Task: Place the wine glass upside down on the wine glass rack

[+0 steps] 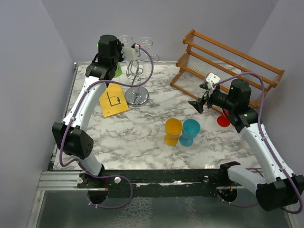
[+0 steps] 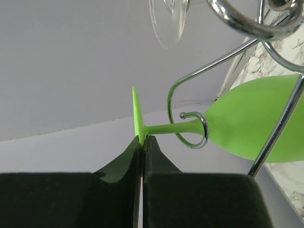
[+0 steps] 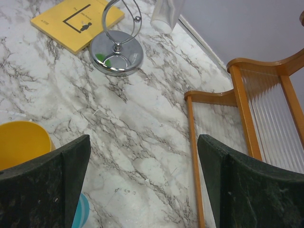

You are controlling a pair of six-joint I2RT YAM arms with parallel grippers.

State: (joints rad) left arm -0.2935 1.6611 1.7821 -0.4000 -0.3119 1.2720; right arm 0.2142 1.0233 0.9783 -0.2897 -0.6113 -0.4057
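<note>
Hanging step now: our left hand (image 2: 142, 138) clenches the foot of the green wine glass (image 2: 251, 126), its stem inside a curl of the wine glass rack (image 1: 137, 96), upper left. Next we'd want to seat it bowl-down, then release.

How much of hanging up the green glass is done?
Nearly done. The green wine glass has its stem threaded through a curled arm of the wine glass rack. The left gripper pinches the glass's foot. Left to do: let go and pull away.
</note>
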